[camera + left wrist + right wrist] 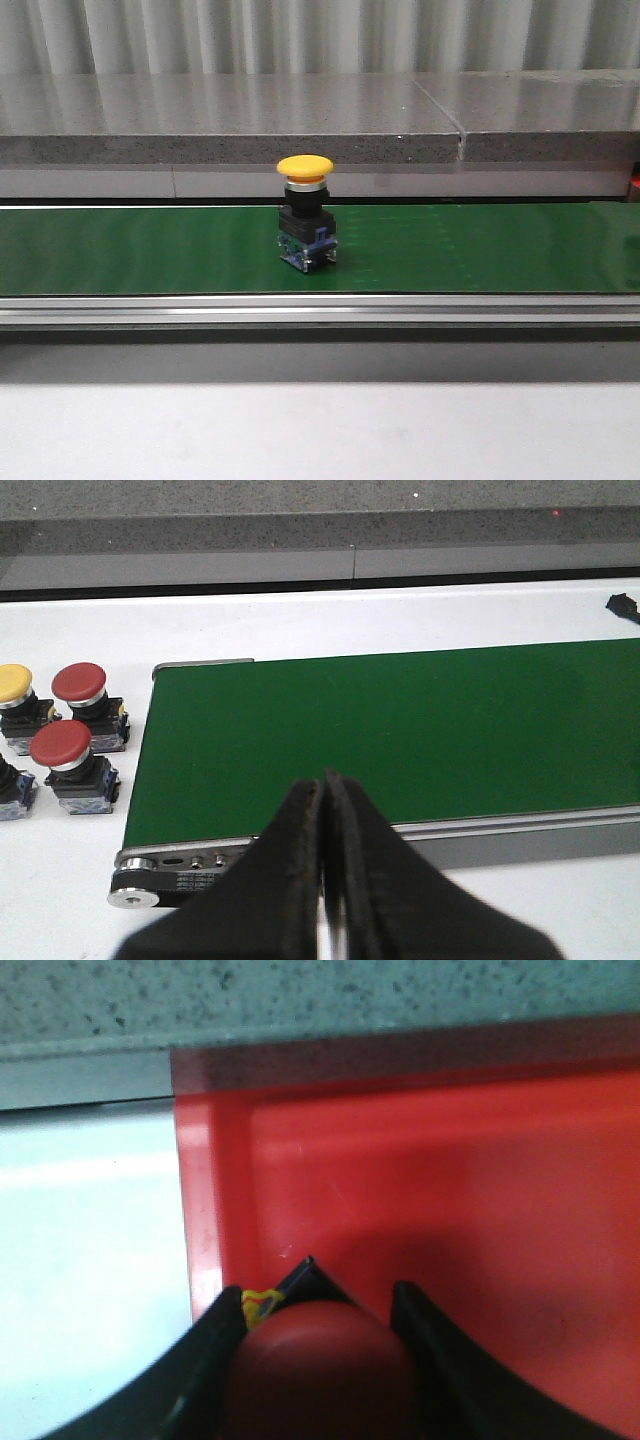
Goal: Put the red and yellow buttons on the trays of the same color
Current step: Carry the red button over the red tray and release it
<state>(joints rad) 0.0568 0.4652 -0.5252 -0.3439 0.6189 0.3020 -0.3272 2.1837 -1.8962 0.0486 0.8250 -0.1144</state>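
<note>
Standing upright on the green conveyor belt (pixel 480 250), roughly midway along its visible length, a yellow button (pixel 305 212) is the only button the front view shows; neither arm appears there, and only a corner of the red tray shows at the right edge. It has a domed yellow cap on a silver collar, a black body beneath and a blue contact block at the base. The left wrist view shows what the front view misses: the belt's end with its metal roller frame, and on the white table (pixel 420 605) beyond that end a cluster of spare buttons, two red buttons (pixel 79 683) close together and a second yellow button (pixel 14 684) at the table's edge of the frame, plus a dark one cut off by the frame. The left tool (pixel 325 880) hangs over the belt's near rail with its black fingers pressed together, clenched on nothing. The right wrist view best shows the red tray (pixel 450 1190), glossy, its raised rim meeting the white table beside a speckled grey ledge. The right tool (pixel 318 1360) is over the tray near that rim, grasping a red-capped button (pixel 320 1365) between its two dark fingers, a yellow-marked label showing just beside the cap; whether the button touches the tray floor cannot be told
</note>
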